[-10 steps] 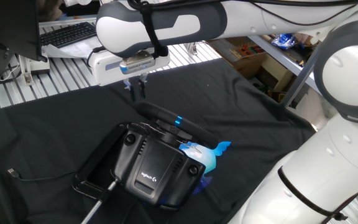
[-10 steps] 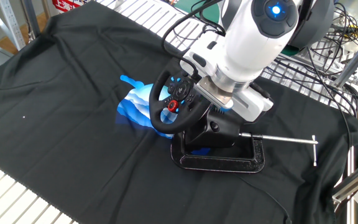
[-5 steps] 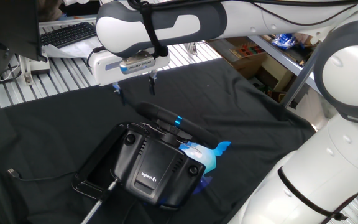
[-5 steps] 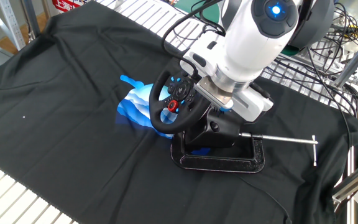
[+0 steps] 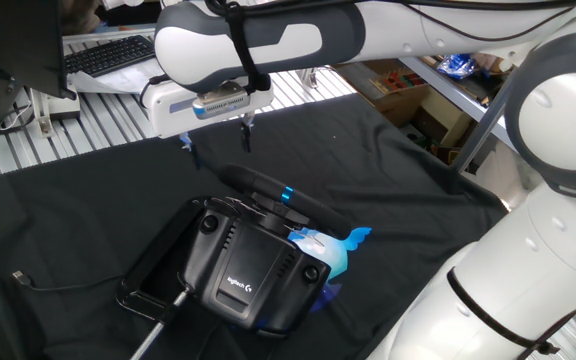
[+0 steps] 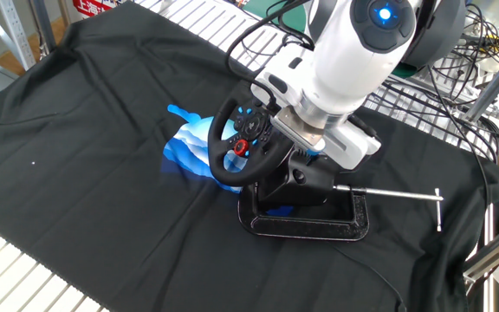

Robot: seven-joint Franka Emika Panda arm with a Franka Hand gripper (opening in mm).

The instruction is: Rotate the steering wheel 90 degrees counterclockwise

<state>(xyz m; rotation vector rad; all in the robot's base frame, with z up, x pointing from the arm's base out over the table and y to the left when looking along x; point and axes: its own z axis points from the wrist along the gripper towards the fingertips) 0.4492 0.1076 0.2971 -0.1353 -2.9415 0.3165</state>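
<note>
The steering wheel (image 5: pixel 280 196) is a black padded rim seen nearly edge-on, with a short blue stripe on top; the other fixed view shows its face (image 6: pixel 243 141) with red and blue buttons. It is mounted on a black Logitech base (image 5: pixel 251 270) resting on the table. My gripper (image 5: pixel 218 142) hangs open just above and behind the rim's far-left end, its fingers spread and holding nothing. In the other fixed view the white hand (image 6: pixel 323 130) covers the fingers and the wheel's upper right side.
A black cloth (image 5: pixel 68 215) covers the table. A light-blue patch (image 6: pixel 189 143) lies beside the wheel. The clamp's screw handle (image 6: pixel 397 195) sticks out sideways. A cable (image 5: pixel 58 285) trails off the base. A keyboard (image 5: pixel 108 55) and shelves (image 5: pixel 408 85) stand behind.
The gripper's fingers were shut together one second ago and have since spread open. The arm and the wheel have held still.
</note>
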